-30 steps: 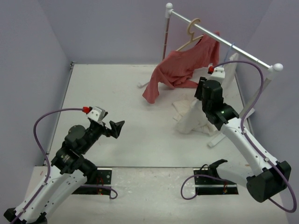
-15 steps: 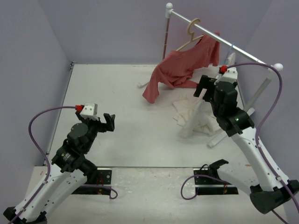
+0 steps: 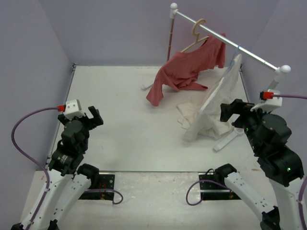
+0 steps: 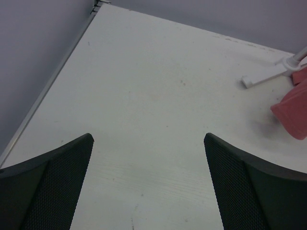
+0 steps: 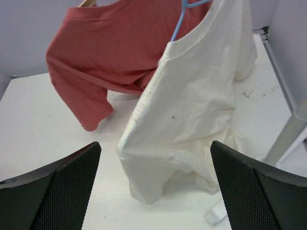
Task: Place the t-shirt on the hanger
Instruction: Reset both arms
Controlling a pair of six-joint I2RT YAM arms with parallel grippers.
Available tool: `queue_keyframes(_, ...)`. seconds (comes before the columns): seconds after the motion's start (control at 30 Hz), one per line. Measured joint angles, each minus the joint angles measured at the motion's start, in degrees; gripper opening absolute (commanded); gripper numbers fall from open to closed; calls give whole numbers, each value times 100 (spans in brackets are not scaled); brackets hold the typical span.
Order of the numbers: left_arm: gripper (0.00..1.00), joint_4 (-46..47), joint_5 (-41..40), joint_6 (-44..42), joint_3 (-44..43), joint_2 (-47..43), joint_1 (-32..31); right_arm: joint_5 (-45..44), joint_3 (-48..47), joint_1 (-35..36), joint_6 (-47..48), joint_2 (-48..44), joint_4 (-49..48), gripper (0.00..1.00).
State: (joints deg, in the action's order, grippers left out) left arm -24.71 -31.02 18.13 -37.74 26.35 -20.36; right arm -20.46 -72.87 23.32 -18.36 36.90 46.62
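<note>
The t-shirt [image 3: 218,98] hangs on the blue hanger [image 5: 183,13], which is hooked over the rail [image 3: 211,29] towards the rail's right end. Its neck is uppermost at the rail. The long axis runs down and slants out from under the rail to the table [image 3: 120,96], where the hem lies bunched in folds. A red shirt [image 3: 187,69] hangs next to it, further along the rail to the left.

The right gripper [image 5: 154,148] sits on the near side of the rail, close to the t-shirt's lower half and facing it. It is clear of the cloth, with its jaws spread wide and nothing between them.

The left gripper [image 4: 147,139] is well away from the rail over bare table, also spread wide and holding nothing. The rail's white foot [image 4: 268,74] lies far ahead of it.
</note>
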Motion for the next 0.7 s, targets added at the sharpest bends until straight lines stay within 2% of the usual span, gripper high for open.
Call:
queue_keyframes(0.13, 100, -112, -64, 32, -396, -96, 4, -387, -259, -3, -2, -390, 623, 99)
queue_keyframes(0.3, 100, -182, -196, 14, -566, -327, 4, -658, -42, -3, 59, -1272, 993, 99)
queue_keyframes(0.53, 100, -413, -361, 13, -231, -768, 4, -687, 794, -3, 179, -2534, 1001, 99)
queue_keyframes(0.7, 100, -436, -200, 8, 46, -814, 4, -688, 1228, -3, 296, -2922, 1011, 99)
